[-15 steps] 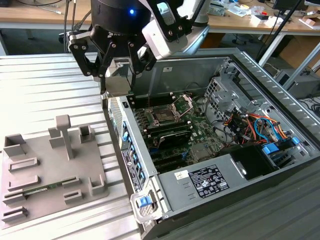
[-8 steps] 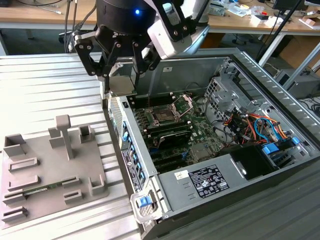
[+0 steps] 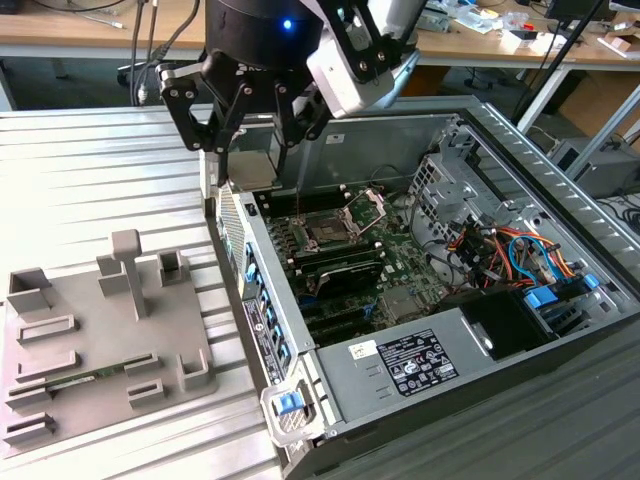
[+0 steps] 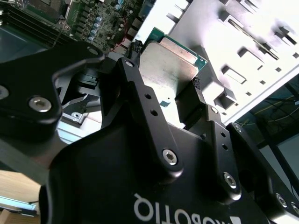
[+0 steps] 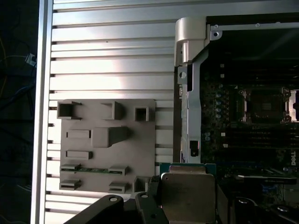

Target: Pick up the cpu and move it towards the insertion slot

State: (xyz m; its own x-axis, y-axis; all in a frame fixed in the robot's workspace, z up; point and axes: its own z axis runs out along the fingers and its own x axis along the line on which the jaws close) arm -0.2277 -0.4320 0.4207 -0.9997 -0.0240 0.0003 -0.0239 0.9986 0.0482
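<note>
Claw clamping cpu — held between jaws, aloft

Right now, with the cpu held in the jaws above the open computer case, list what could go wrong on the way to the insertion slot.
1. The jaws pinch the cpu by two edges only; a slip might drop it onto the motherboard.
2. It hangs near the case wall; a low path could strike it.
3. The insertion slot has its retaining plate raised; the cpu could catch it.

The ribbed metal table bears a grey plastic tray beside an open computer case.
</note>
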